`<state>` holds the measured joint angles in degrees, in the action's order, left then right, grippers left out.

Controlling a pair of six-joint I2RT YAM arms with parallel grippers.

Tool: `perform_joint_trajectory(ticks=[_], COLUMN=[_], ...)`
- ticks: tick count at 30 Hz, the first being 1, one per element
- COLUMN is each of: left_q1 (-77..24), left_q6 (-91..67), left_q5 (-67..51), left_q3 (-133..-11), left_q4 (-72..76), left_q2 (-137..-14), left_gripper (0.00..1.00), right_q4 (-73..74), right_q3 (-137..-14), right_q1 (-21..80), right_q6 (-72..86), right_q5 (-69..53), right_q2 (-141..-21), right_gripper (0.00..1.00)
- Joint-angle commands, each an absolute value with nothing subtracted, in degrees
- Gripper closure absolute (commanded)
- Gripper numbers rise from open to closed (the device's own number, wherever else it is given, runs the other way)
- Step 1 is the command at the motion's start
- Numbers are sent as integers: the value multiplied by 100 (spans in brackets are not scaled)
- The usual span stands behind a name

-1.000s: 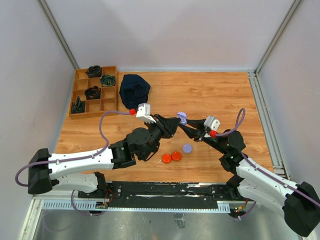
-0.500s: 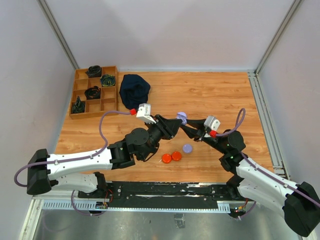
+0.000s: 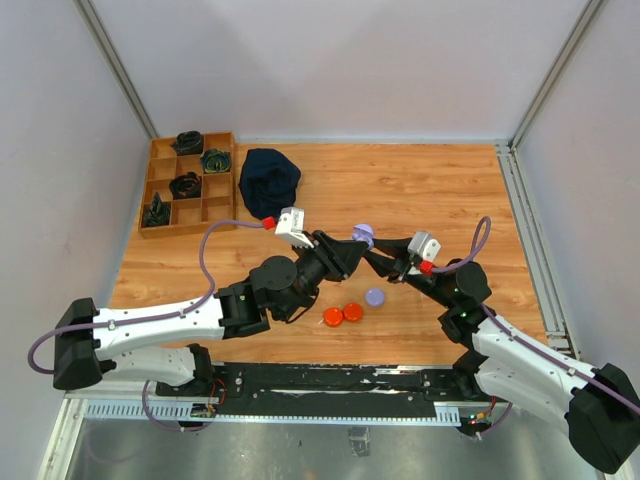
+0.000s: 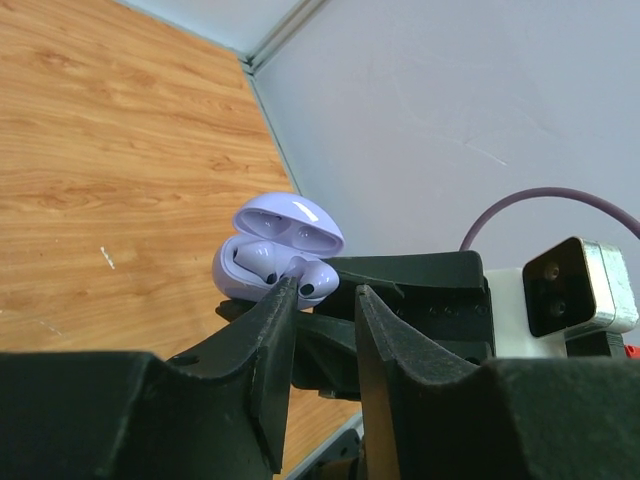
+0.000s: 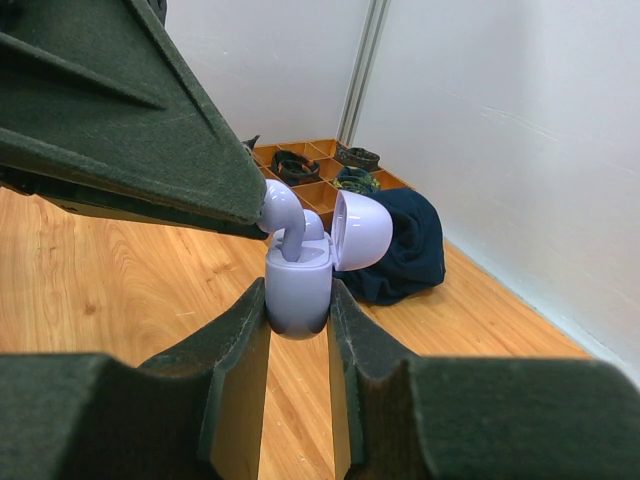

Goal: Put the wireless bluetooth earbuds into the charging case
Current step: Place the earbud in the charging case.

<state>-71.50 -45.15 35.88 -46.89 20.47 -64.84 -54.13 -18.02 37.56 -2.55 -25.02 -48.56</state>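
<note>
My right gripper [image 3: 370, 250] is shut on the pale lavender charging case [image 3: 363, 236] and holds it above the table, upright with its lid open. The case also shows in the right wrist view [image 5: 298, 285] between the fingers of that gripper [image 5: 298, 295]. One lavender earbud [image 5: 283, 215] stands with its stem in the case, its head still above the rim. A second earbud [image 4: 256, 262] sits inside. My left gripper [image 4: 325, 288] is open; its left fingertip [image 4: 285, 295] is right against the raised earbud [image 4: 318, 280], and nothing sits between the pads.
Two orange discs [image 3: 343, 315] and a lavender disc [image 3: 375, 297] lie on the wooden table below the grippers. A dark blue cloth [image 3: 269, 180] lies at the back, next to a wooden compartment tray [image 3: 190, 232] holding dark items.
My left gripper has edged slightly right, toward the case. The right arm and the case have held still.
</note>
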Motion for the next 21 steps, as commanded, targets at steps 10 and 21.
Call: perform_joint_trajectory(ticks=[10,21], left_q1=[-7225,-7225], left_q6=[-4347,-4215], left_q5=[3490,3059], left_q3=[-4672,-4892], left_q4=[1942,1944], left_q2=[-6334,-6466], left_gripper=[59,58], right_q4=[-5664,-5712], right_q3=[-1771,-1774], right_q1=[3876,3873], right_q6=[-205,-193], right_q5=[-2452,-2453], right_q2=[-4868,-4957], right_gripper=[94,94])
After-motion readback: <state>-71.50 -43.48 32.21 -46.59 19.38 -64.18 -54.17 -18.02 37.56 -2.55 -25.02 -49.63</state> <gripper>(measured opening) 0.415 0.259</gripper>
